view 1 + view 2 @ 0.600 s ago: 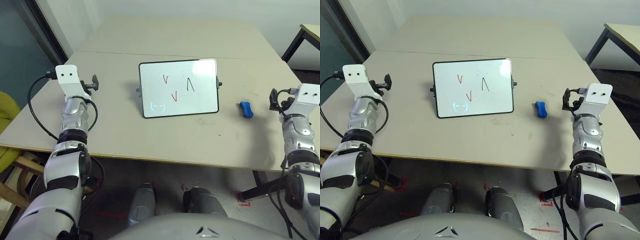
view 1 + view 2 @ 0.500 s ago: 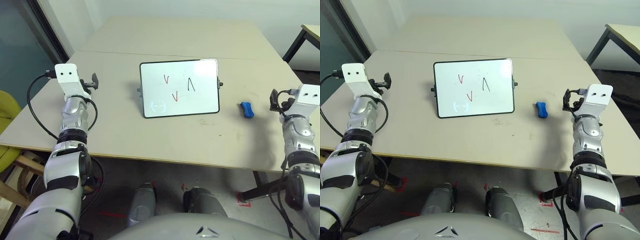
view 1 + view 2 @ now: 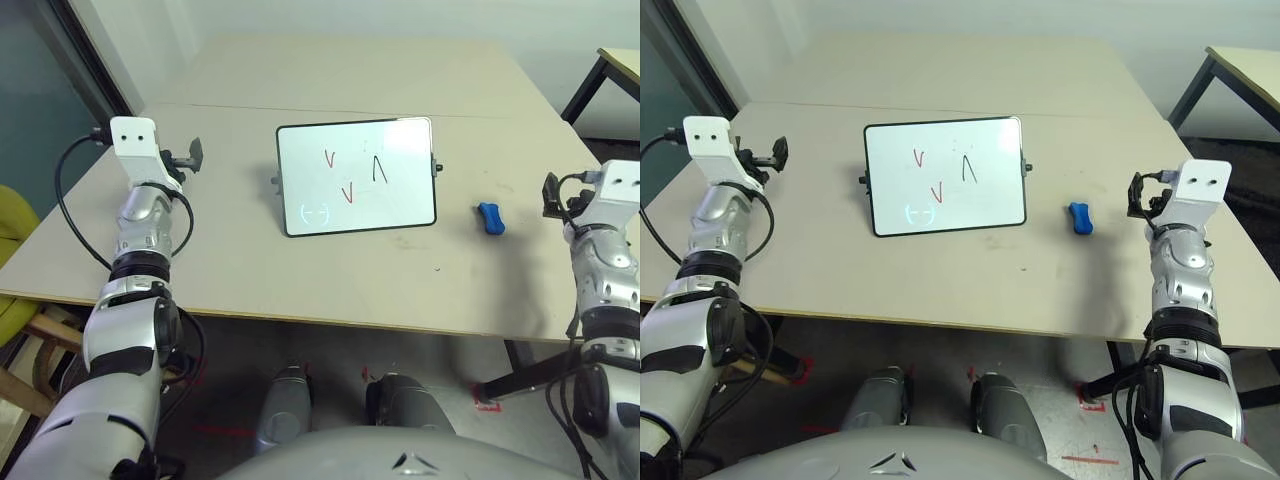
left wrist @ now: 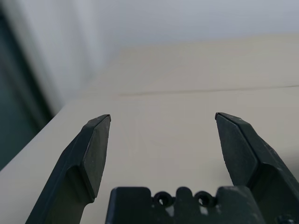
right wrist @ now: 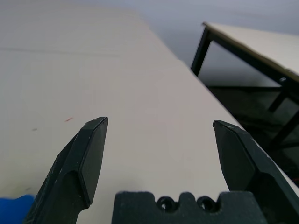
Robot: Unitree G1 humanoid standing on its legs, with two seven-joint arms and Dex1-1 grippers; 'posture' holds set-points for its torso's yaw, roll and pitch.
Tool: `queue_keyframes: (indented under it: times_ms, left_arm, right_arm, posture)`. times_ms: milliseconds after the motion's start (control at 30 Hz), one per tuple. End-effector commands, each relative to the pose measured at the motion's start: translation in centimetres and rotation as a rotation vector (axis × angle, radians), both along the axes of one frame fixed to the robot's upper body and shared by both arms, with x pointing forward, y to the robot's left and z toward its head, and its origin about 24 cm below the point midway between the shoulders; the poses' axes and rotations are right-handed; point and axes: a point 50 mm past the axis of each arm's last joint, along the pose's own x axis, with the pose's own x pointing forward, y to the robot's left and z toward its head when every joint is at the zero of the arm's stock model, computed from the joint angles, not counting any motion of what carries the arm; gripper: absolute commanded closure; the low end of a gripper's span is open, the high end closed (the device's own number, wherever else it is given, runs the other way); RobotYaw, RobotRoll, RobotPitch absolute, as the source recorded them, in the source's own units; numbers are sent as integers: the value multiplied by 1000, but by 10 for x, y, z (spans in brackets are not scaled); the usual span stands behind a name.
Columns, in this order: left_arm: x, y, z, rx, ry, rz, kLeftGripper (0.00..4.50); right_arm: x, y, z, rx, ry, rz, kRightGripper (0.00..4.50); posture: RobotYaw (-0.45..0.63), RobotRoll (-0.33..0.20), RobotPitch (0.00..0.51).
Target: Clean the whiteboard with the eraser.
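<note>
The whiteboard point(image 3: 357, 176) stands propped at the table's middle, with two red strokes and one black stroke on it. To its right the blue eraser point(image 3: 490, 219) lies flat on the table, and a corner of the eraser point(image 5: 11, 209) shows in the right wrist view. My right gripper point(image 5: 161, 154) is open and empty, raised near the table's right edge, a little right of the eraser. My left gripper point(image 4: 163, 149) is open and empty too, held above the table's left side, well left of the board.
The beige table point(image 3: 330, 270) has bare room in front of the board and behind it. A second table point(image 3: 618, 66) with black legs stands at the far right. A yellow-green chair point(image 3: 12, 225) sits beyond the left edge.
Both wrists have risen slightly. The board and the eraser lie where they were.
</note>
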Motion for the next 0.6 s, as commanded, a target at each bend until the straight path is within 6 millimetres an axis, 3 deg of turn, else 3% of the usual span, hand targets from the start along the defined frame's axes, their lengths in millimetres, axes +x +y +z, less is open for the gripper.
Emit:
queue_keyframes:
  times_ms: [33, 367, 600]
  left_arm:
    - [3, -2, 20, 31, -7, -151, 0]
    - [0, -30, 66, 91, 61, -762, 0]
    - [-11, -49, 66, 92, 207, -1090, 0]
  right_arm:
    - [-1, 13, 11, 37, 136, 64, 27]
    - [-8, 45, 42, 178, 466, 242, 27]
    - [7, 57, 40, 202, 539, 287, 27]
  posture:
    - [89, 0, 0]
    - [27, 0, 26]
    - [28, 0, 26]
